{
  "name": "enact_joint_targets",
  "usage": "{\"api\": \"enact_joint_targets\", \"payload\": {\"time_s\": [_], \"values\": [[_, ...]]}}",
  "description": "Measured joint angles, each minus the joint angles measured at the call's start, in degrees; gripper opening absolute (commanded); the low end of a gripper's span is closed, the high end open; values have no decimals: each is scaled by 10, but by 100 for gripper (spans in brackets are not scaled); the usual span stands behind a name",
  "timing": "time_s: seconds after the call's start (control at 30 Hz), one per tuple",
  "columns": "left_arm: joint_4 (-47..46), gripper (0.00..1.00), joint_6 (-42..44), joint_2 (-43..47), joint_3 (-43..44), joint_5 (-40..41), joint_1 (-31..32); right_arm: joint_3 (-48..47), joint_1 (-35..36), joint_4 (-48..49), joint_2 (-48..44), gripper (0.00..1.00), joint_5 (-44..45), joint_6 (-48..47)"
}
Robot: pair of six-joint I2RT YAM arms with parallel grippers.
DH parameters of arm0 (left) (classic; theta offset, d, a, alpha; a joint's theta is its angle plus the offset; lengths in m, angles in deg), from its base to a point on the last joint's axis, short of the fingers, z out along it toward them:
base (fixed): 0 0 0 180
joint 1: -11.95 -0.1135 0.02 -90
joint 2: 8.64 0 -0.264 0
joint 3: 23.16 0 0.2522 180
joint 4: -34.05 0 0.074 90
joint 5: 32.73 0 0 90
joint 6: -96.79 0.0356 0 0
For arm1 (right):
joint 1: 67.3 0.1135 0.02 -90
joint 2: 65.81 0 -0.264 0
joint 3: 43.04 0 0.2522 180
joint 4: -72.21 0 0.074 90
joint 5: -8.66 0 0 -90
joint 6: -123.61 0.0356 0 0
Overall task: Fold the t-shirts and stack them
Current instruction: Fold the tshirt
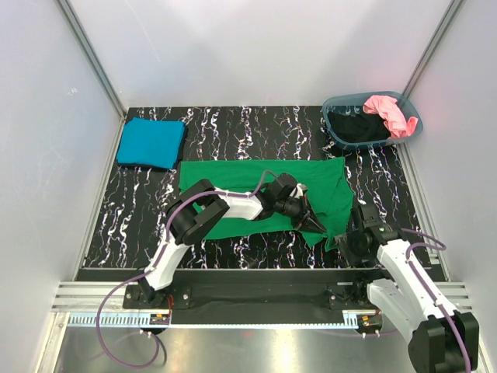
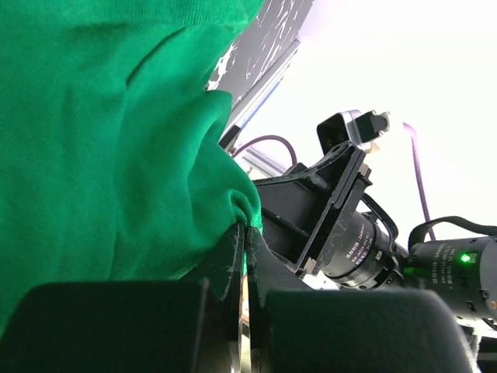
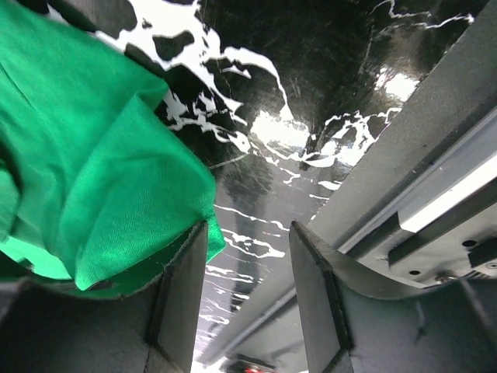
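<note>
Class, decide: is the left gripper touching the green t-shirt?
Touching. The left wrist view shows the left gripper shut on a bunched fold of the green t-shirt.

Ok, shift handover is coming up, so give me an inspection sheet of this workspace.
Surface: black marbled table.
Job's things: green shirt spread mid-table; teal shirt folded, far left; pink shirt and black shirt in the basket.
Clutter: basket, far right corner.
Grippers: left gripper shut on green shirt; right gripper open at its edge.
Cables: purple cables loop off both arms.
Surroundings: white walls, metal frame.
</note>
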Motion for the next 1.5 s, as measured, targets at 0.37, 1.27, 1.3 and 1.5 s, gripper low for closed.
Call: {"api": "enact_joint_targets", "payload": {"time_s": [0.37,1.27,1.3,1.5], "values": [[88,0,46,0,-15,2,0,0,0,16,52,53,39,31],[322,43,200,24,36,55,-2,-90,32,-2,131,0,103,-7],[345,44,214,33,40,60,-3,-104,32,-6,121,0,109,-16],[452,46,303,134,43,116,-29,-142,33,-23,76,4,114,-61]]}}
